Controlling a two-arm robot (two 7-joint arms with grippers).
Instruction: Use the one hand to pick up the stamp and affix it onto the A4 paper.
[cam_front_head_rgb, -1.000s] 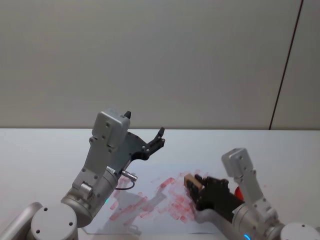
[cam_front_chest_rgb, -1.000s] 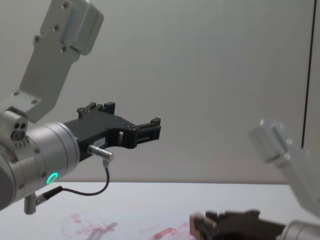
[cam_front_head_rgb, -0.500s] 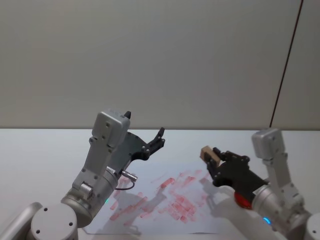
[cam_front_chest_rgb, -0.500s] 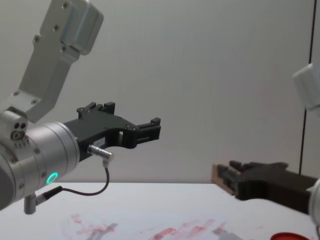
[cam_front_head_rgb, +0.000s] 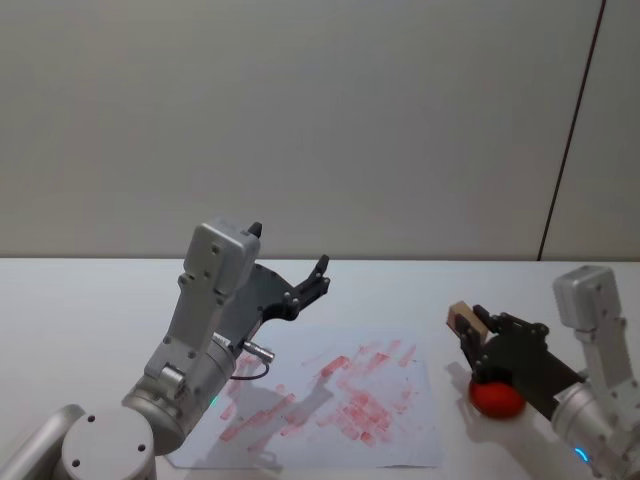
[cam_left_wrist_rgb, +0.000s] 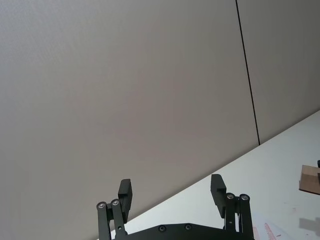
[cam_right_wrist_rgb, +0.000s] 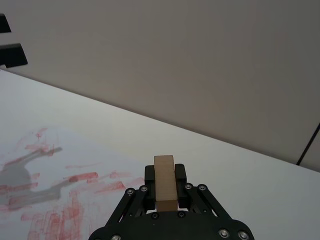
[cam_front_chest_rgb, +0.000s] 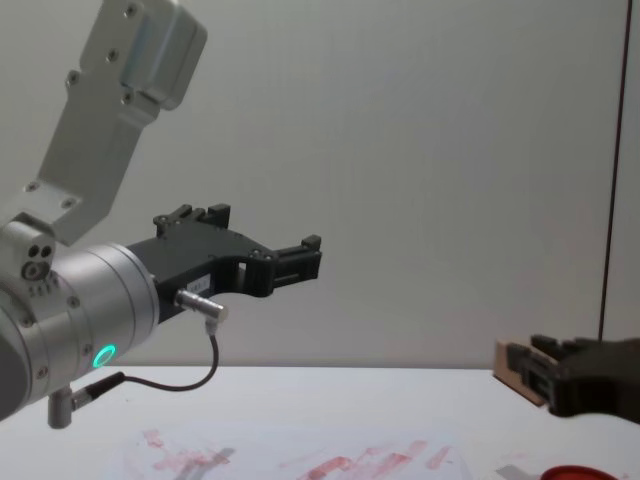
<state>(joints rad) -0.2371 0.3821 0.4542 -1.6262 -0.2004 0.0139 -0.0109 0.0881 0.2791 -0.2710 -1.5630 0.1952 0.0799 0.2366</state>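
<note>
**Stamp held aloft beside the paper**

While the left gripper (cam_front_head_rgb: 322, 272) hangs parked above the far left part of the paper (cam_front_head_rgb: 330, 400), its fingers (cam_left_wrist_rgb: 216, 187) spread apart with nothing between them, the right gripper (cam_front_head_rgb: 468, 327) is clenched on the stamp (cam_front_head_rgb: 463, 320); the pale wooden block sits pinched between the black fingers, raised off the table (cam_front_head_rgb: 90, 300) just off the paper's right edge; a red pad (cam_front_head_rgb: 497, 399) lies on the table right of the paper, below and slightly behind the held block; seen from the right wrist, the stamp (cam_right_wrist_rgb: 165, 183) stands upright between the fingers, with the red-smeared paper (cam_right_wrist_rgb: 45, 185) lying flat to one side; red ink streaks cover the middle of the sheet.
</note>
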